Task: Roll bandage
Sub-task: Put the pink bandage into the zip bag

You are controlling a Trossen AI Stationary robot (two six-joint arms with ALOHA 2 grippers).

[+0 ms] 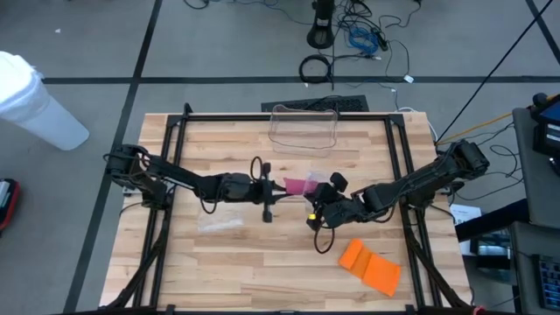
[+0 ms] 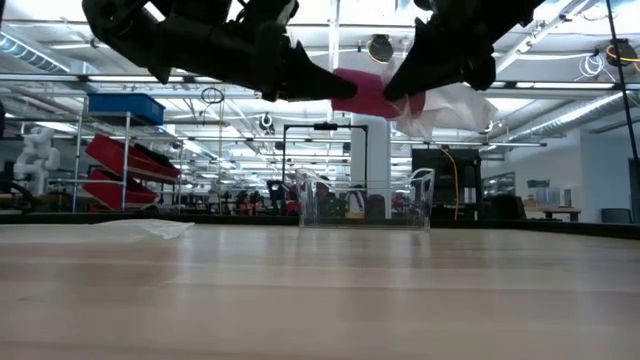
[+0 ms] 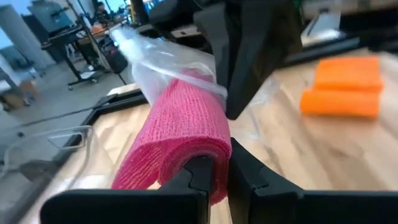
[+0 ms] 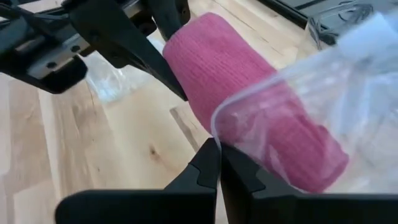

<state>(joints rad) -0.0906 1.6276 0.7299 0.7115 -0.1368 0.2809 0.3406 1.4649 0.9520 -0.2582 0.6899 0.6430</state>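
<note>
Above the wooden table (image 1: 262, 262), the left gripper (image 3: 214, 177) is pinching the pink bandage roll (image 3: 180, 134) while the right gripper (image 4: 219, 163) is clamping the clear wrapper (image 4: 323, 81) half-covering it, so unwrapping is looking unfinished and all rolling is remaining, I judge.

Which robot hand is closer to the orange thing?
Right. The right gripper hangs nearer to the orange bandage, pinching the pink roll's plastic wrapper. The left gripper holds the pink roll farther away.

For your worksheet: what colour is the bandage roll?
Pink bandage roll; clearest in the left wrist view.
</note>
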